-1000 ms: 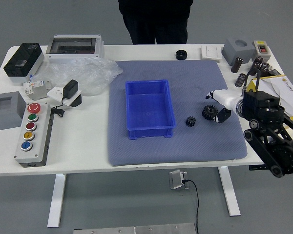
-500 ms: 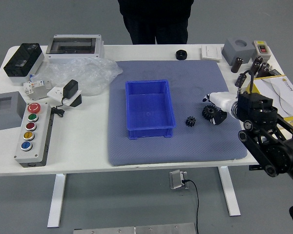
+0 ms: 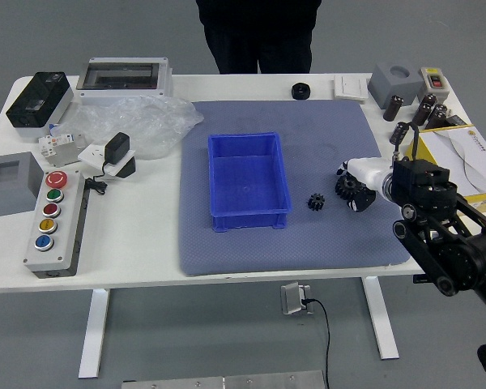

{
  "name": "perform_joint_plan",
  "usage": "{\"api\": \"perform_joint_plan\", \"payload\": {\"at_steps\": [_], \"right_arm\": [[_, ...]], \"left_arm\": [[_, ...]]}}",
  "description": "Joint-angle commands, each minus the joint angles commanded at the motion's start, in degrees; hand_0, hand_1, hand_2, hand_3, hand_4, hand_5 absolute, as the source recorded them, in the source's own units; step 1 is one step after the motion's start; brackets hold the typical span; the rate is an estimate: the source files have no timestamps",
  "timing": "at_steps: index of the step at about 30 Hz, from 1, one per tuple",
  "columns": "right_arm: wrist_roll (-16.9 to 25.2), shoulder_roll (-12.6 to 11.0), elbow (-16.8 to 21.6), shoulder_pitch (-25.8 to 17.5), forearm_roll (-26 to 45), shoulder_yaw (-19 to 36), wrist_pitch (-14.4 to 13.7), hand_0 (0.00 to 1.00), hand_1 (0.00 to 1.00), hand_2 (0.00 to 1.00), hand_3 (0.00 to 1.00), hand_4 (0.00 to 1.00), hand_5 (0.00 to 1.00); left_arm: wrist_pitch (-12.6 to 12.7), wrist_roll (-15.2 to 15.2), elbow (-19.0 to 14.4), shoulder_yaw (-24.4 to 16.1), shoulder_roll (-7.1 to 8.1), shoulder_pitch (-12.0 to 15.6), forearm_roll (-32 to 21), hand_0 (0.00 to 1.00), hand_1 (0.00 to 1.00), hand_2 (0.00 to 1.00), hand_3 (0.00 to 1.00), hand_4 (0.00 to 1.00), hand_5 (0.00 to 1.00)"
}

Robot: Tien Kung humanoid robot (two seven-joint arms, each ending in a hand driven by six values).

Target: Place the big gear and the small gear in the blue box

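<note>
The right hand [image 3: 373, 173] is closed around the big gear [image 3: 347, 187]; the small gear [image 3: 316, 202] lies between it and the one blue box [image 3: 248, 182]. Left: one control box [image 3: 66, 244], five buttons [image 3: 44, 242], one plastic bag [image 3: 150, 126]. One person [image 3: 257, 36] stands far.

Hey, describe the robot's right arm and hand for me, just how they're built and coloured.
The right arm is glossy black and segmented, with round joint housings, some ringed in a lighter tone. The right hand is white with black ends.
</note>
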Motion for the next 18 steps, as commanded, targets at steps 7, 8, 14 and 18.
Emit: {"api": "perform_joint_plan", "payload": {"at_steps": [7, 8, 14, 18], "right_arm": [[0.0, 0.2, -0.6, 0.5, 0.0, -0.3, -0.2, 0.896, 0.805, 0.832, 0.830, 0.696, 0.063], [0.0, 0.2, -0.7, 0.6, 0.0, -0.5, -0.2, 0.896, 0.805, 0.832, 0.830, 0.696, 0.063], [0.0, 0.4, -1.5, 1.6, 0.0, -1.6, -0.2, 0.888, 0.792, 0.810, 0.803, 0.695, 0.064], [0.0, 0.5, -2.1, 2.2, 0.0, -2.5, -0.1, 0.882, 0.781, 0.802, 0.784, 0.692, 0.069]], "left_arm": [[0.0, -0.1, 0.0, 0.3, 0.03, -0.1, -0.1, 0.779, 0.747, 0.737, 0.678, 0.566, 0.245], [0.0, -0.1, 0.0, 0.2, 0.04, -0.1, -0.1, 0.779, 0.747, 0.737, 0.678, 0.566, 0.245], [0.0, -0.1, 0.0, 0.1, 0.09, -0.1, 0.0, 0.779, 0.747, 0.736, 0.678, 0.565, 0.246], [0.0, 0.0, 0.0, 0.1, 0.05, -0.1, 0.1, 0.779, 0.747, 0.737, 0.678, 0.563, 0.244]]}}
